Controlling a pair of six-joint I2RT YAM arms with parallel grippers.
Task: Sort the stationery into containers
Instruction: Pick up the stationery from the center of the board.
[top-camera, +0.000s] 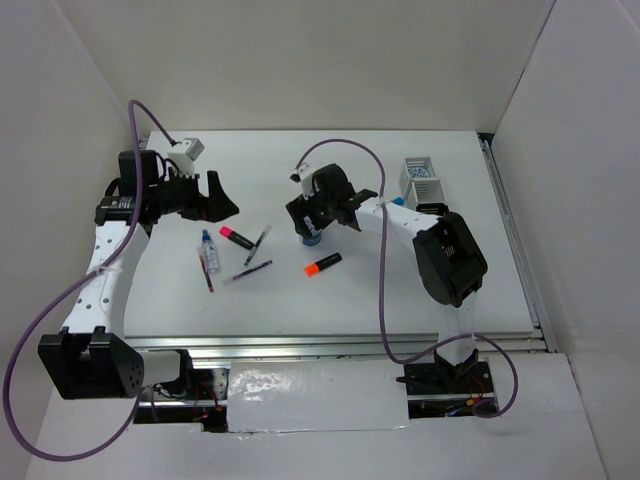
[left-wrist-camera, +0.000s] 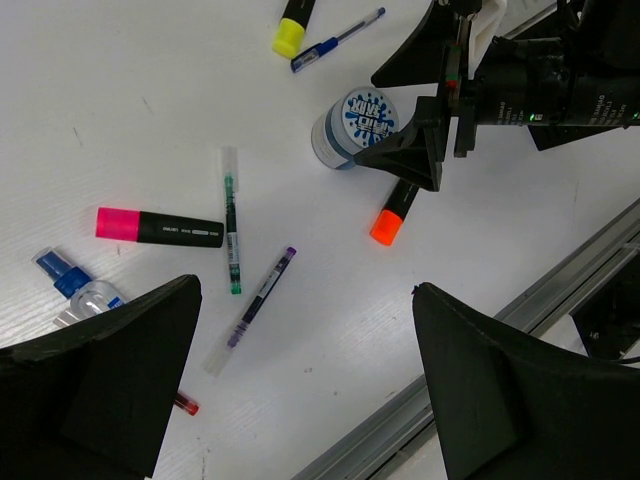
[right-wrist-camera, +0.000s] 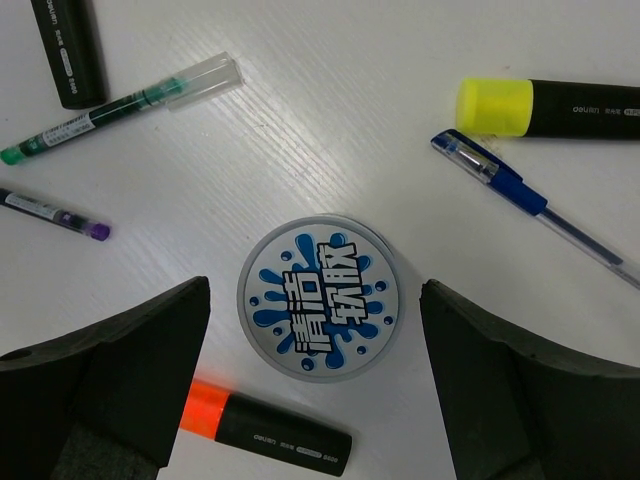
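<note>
Right wrist view showed the right gripper (right-wrist-camera: 315, 295) over the blue-white jar of cleaning gel, which stood on the table (right-wrist-camera: 300, 120). Its fingers were spread on either side of the jar, not touching it. Picking it up seemed the step in hand. The next move likely called for lowering, avoiding the orange highlighter (right-wrist-camera: 265, 430) just beside, then closing. The left gripper (left-wrist-camera: 308, 290) hung spread wide, holding nothing.

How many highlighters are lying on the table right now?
3. The pink-capped highlighter lies beside the green pen, the orange-capped one near the jar of cleaning gel, and the yellow-capped one by the blue pen. More may be hidden.
</note>
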